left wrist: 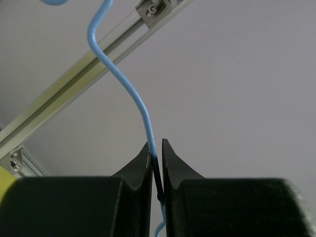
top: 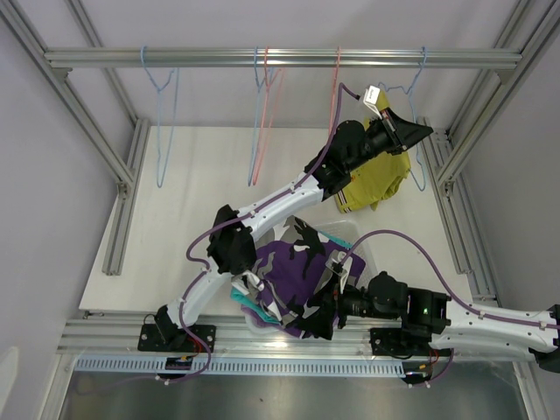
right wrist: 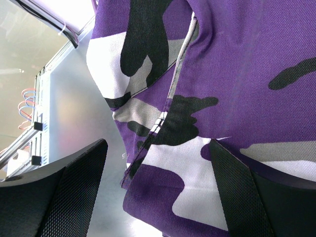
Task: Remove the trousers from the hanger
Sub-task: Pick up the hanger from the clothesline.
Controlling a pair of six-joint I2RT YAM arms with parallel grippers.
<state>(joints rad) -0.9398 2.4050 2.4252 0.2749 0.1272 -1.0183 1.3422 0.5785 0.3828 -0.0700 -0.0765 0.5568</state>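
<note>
Pinching the thin wire of the blue hanger (left wrist: 133,94), the left gripper (left wrist: 156,150) has its fingers closed on it just below the bend of the hook. The mustard yellow trousers (top: 376,181) hang bunched on that hanger at the far right of the rail (top: 175,58), under the arm's wrist. The right gripper (right wrist: 158,148) hovers with its fingers wide apart over the purple-grey-white camouflage trousers (right wrist: 237,69), which lie heaped in the clear bin (top: 354,229) near the arm bases; a teal garment (top: 239,299) shows at the bin's left edge. The step in hand looks to be hanging up the yellow pair. The wire is thin and slick, so the pinch needs to be firm, and the hanger should be kept level so the cloth doesn't slide off one end. The free arm would best stay clear of the cloth; a sharp tug could swing the hanger off the rail.
</note>
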